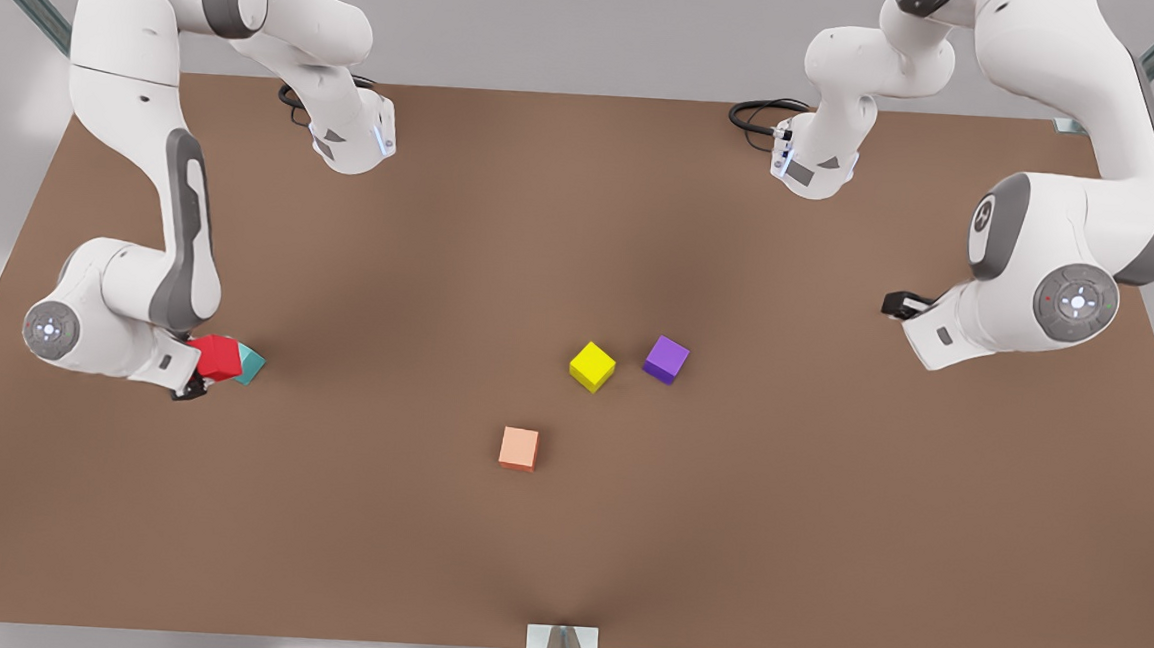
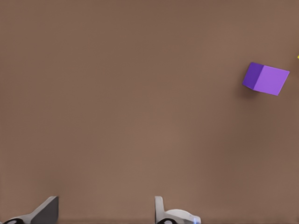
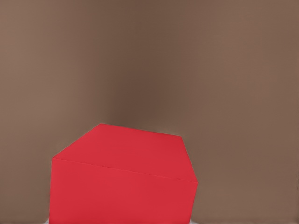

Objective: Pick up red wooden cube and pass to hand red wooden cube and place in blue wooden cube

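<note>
red wood fills the lower middle of the right wrist view: the red wooden cube (image 3: 122, 179) sits right under that camera, so the arm at the front view's left carries the right gripper (image 1: 195, 373). in the front view the red wooden cube (image 1: 215, 357) is pinched in that gripper's dark fingers at the lower left of the frame, overlapping the blue wooden cube (image 1: 251, 365), a teal block just beside it toward the centre. i judge the red one is held there because the placing step is in hand: it looks lined up over or against the teal target (whether it rests on it or hangs just above, i cannot tell from this angle). the handover part looks done, and release is what remains.

the right arm is folded low, its elbow high at the upper left and its wrist bent down toward the brown table (image 1: 562, 564).

the left gripper (image 2: 106, 210) belongs to the arm at the front view's right, where it waits, wrist turned inward at the middle right, well apart from the cubes. its fingers are spread with nothing between them, and its camera catches the purple cube (image 2: 266, 79) at the upper right.

near the table's centre lie the yellow cube (image 1: 591, 366), the purple cube (image 1: 666, 359) and, lower, the salmon-orange cube (image 1: 519, 449), all untouched.
</note>
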Controlling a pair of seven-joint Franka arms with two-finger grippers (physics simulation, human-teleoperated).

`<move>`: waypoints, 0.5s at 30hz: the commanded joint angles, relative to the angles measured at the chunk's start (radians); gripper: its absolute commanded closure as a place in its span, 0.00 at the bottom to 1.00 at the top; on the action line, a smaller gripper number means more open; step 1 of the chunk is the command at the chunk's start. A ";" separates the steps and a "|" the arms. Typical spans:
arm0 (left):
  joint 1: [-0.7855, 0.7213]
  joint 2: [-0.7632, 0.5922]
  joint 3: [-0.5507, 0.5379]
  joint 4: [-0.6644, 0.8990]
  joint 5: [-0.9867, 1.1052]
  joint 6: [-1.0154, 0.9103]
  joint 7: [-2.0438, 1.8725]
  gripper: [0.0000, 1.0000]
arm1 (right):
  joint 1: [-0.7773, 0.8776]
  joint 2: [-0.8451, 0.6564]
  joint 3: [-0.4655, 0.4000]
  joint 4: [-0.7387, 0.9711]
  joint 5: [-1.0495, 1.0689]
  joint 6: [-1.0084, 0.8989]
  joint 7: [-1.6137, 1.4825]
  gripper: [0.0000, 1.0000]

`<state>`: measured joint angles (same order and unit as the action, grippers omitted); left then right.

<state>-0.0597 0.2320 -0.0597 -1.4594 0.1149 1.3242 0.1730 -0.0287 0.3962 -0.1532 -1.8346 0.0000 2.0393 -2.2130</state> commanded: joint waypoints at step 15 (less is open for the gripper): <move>0.027 0.020 0.001 0.001 -0.014 -0.066 0.016 0.00 | -0.046 -0.039 0.000 -0.195 0.005 0.274 -0.022 0.39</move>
<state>-0.0317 0.2531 -0.0587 -1.4582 0.1025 1.2946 0.1823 -0.0751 0.3574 -0.1533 -2.0274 -0.0031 2.2722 -2.2104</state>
